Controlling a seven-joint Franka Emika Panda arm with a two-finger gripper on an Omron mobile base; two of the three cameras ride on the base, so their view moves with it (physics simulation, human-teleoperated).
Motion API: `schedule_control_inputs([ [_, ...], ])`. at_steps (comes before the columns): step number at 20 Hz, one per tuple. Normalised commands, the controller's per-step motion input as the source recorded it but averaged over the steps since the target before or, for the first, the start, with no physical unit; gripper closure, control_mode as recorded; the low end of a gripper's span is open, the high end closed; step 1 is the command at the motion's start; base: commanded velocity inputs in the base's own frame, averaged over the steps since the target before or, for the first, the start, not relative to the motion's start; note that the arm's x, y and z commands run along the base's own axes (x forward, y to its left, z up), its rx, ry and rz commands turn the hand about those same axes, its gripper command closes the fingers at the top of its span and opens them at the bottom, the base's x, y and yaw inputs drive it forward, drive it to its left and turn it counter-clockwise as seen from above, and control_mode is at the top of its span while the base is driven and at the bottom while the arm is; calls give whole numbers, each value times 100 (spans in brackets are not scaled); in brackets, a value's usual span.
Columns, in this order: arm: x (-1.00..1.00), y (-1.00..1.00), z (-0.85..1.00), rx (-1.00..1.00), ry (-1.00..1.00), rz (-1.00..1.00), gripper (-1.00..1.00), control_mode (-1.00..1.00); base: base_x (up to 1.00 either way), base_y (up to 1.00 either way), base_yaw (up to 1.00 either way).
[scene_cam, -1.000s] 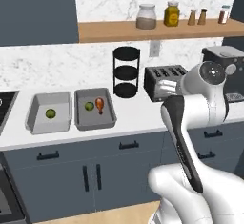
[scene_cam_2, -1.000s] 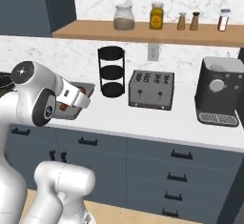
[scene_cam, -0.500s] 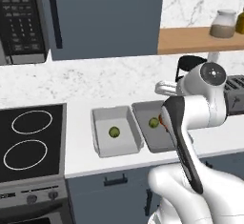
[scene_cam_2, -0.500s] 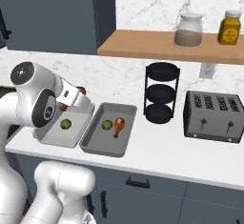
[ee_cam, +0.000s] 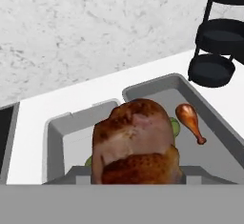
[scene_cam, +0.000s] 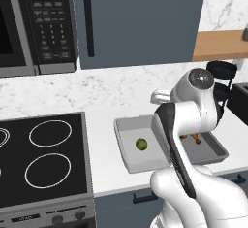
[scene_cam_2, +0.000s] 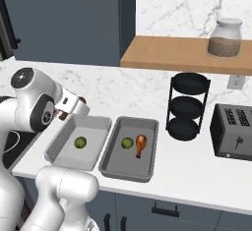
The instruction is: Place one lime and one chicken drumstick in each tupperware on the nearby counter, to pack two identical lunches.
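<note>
Fingers hidden; hand view shows held chicken drumstick (ee_cam: 136, 144) above left tupperware (ee_cam: 59, 127).

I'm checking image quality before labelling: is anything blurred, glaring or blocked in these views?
Hand view: the held chicken drumstick looms large with smeared texture, hiding most of the left tupperware. Left base view: the arm covers much of the right tupperware. Right base view: even light, soft shadows, both limes crisp.

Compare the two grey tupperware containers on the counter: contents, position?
The left tupperware holds just a lime; the right tupperware holds a lime plus a chicken drumstick. The left one sits nearer the stove, the right one nearer the black rack. Both are matching shallow grey trays, side by side.
</note>
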Motion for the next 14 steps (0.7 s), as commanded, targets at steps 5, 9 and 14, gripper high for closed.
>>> schedule_control_inputs([
  [5, 14, 0, -95, 0, 15, 6, 100, -100, 0, 0, 0],
  [9, 55, 4, -100, 4, 21, 12, 100, -100, 0, 0, 0],
  [14, 75, 21, -85, 1, 21, 14, 100, -100, 0, 0, 0],
])
